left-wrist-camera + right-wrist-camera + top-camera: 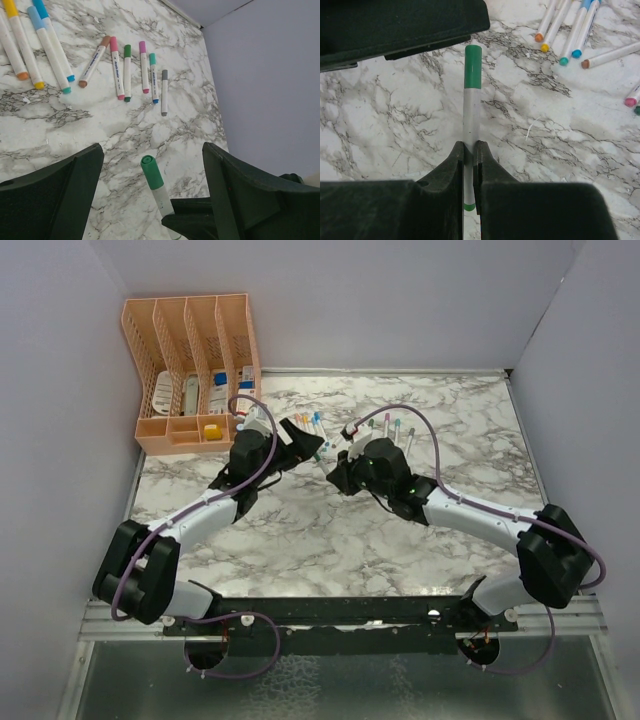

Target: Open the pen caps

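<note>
My right gripper [470, 146] is shut on the white barrel of a pen [470, 120] and holds it above the marble table. The pen's green cap [472, 66] points at my left gripper [151, 150]. In the left wrist view the green cap [151, 171] sits between the two wide-apart fingers and touches neither. In the top view both grippers meet over the middle of the table, the left gripper [305, 443] facing the right gripper [335, 472].
Several capped pens lie in a row [127, 72] on the marble beyond the grippers, with more at the upper left [45, 45]. A peach desk organizer [195, 370] stands at the back left. Grey walls close in the table's sides and back.
</note>
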